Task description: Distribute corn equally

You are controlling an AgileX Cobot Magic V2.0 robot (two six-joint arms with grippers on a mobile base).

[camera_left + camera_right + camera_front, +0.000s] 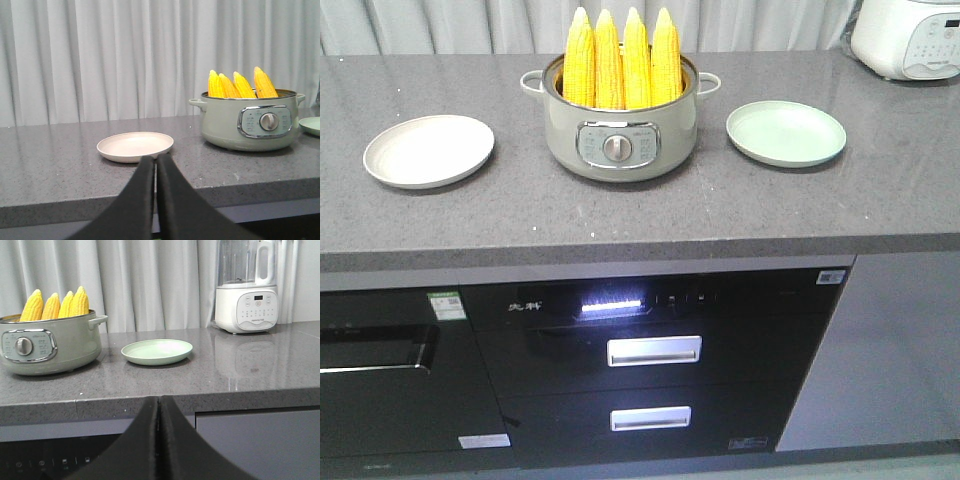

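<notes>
Both closed and empty, fingertips together, level: left pincer (155, 158), right pincer (159, 399).

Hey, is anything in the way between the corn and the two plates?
Nothing visible. The four corn cobs stand upright inside the pot, so only its rim encloses them. Bare countertop separates the pot from the beige plate and the green plate.

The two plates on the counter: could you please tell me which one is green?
The right plate, lying between the pot and the white appliance, is pale green; the left plate is cream.
</notes>
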